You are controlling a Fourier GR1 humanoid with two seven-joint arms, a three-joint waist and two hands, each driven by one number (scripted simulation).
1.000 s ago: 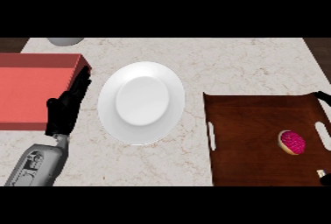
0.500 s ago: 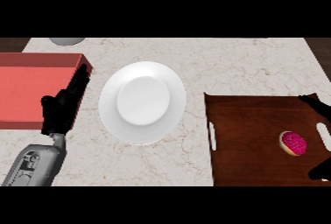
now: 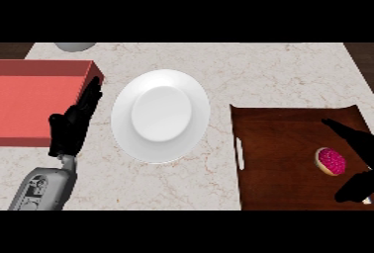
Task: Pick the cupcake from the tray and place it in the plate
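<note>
Pink cupcake (image 3: 331, 161) near tray (image 3: 285, 163) edge, right hand (image 3: 355, 143) open around it.

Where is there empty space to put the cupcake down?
The white plate is bare all over. Bare counter runs behind the plate and between it and the brown tray. The tray's left part is free too. It is crowded at the tray's right edge, where the right hand reaches around the cupcake, and between the red box and plate, where the left hand rests.

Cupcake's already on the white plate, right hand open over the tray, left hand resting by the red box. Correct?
Not quite. The head view shows the cupcake still on the brown tray; the white plate holds nothing. The right hand is open around it, and the left hand rests by the red box.
</note>
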